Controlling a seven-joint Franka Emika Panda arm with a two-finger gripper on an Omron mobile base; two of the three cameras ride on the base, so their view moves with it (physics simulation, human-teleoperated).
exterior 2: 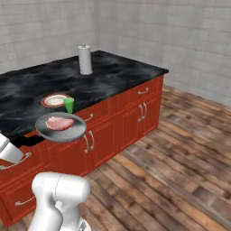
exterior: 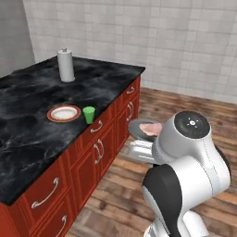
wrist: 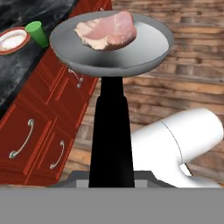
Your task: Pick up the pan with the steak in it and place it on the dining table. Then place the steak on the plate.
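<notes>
Claw (wrist: 111,181): clenched on the pan's black handle, tips hidden behind it.
Pan (wrist: 109,52): at 12 o'clock from claw, in the air over the wood floor (exterior 2: 180,171).
Steak (wrist: 107,30): lying in pan.
Counter (exterior: 28,115): at 10 o'clock, carrying plate (exterior: 64,113) beside green cup (exterior: 89,114).

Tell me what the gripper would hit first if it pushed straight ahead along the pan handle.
Probably the red drawer fronts of the dining table. The pan it holds sits beside and about level with the table edge, still over the wooden floor; depth is hard to judge.

Base views flank arm, sharing dining table (exterior: 28,152); hand view close along pan (wrist: 109,48) handle.
</notes>
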